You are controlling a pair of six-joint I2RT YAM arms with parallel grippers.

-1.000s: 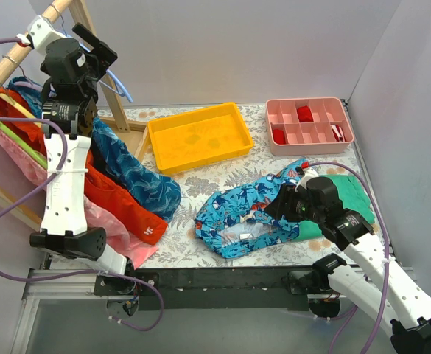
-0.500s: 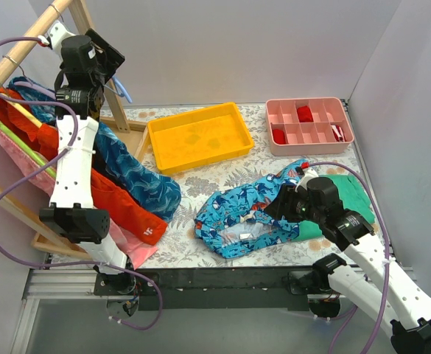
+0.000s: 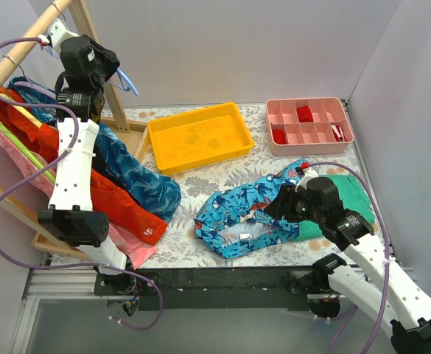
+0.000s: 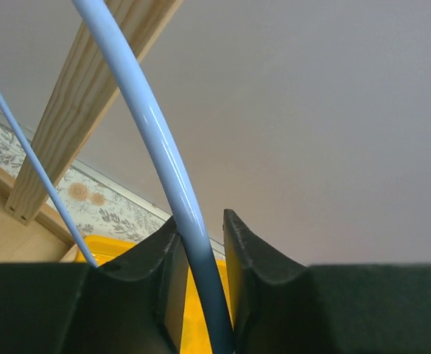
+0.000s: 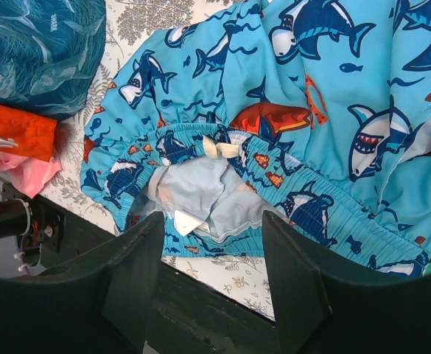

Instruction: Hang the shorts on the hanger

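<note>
The left arm has moved in the last second. It has moved slightly down and sideways in the upper left of the frame and turned its wrist, reaching for the hanger [image 4: 147, 110] beside the wooden rack [image 3: 20, 55]. The left gripper [image 4: 200, 228] is closing around the hanger's pale blue bar, one finger on each side. From overhead the hanger curves out just right of the gripper head. I can't see its hook, so I can't tell whether it is free of the rail.

The right arm has not budged. The right gripper [image 5: 214, 228] hangs with its jaws spread wide, gripping nothing, over the open waistband. The shorts [image 3: 244, 214] lie crumpled on the table [image 3: 200, 181], lower centre-right, as they did a second ago.

To my eye only the fetching of the hanger is under way. The hanger and shorts are well apart, at opposite corners of the scene. The hanger has to come down towards the middle before any fabric can be draped over it.
</note>
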